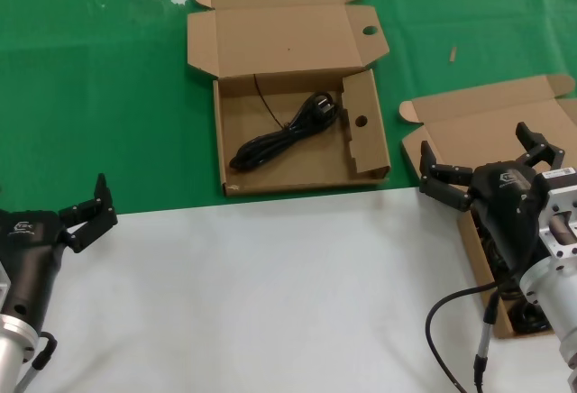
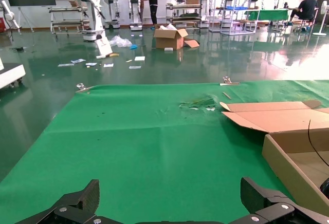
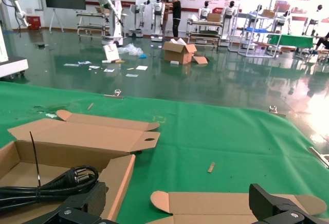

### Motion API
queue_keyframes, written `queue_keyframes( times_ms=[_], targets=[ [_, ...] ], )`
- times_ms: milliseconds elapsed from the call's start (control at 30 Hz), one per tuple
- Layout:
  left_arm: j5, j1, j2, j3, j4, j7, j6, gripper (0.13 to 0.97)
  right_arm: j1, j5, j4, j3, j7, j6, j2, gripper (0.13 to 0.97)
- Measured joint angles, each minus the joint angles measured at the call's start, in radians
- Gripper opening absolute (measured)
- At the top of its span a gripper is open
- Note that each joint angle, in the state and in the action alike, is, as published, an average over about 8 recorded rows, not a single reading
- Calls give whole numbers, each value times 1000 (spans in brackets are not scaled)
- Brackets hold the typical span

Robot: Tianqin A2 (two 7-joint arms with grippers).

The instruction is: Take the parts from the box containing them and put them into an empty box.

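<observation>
The left gripper (image 1: 88, 212) hovers over the white sheet (image 1: 252, 294), well to the left of the holed mailer box (image 1: 293, 95), its fingers apart and holding nothing. Inside that mailer box lies one black power cord (image 1: 287, 132), plug toward the inner side flap. To the right of the mailer box, the right gripper (image 1: 485, 164) hangs over the plain-lidded box (image 1: 487, 118), fingers spread wide and empty; more cords (image 1: 518, 312) show under the arm.
</observation>
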Motion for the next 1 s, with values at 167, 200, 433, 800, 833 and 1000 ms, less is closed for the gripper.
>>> queue_keyframes(
  times_ms=[167,200,433,800,833,1000],
  targets=[
    [0,0,0,0,0,0,0,966,0,0,0,0,0,0,0,966],
    [0,0,0,0,0,0,0,966,0,0,0,0,0,0,0,966],
    [0,0,0,0,0,0,0,966,0,0,0,0,0,0,0,966],
    [0,0,0,0,0,0,0,966,0,0,0,0,0,0,0,966],
    [0,0,0,0,0,0,0,966,0,0,0,0,0,0,0,966],
    [0,0,0,0,0,0,0,966,0,0,0,0,0,0,0,966]
  ],
)
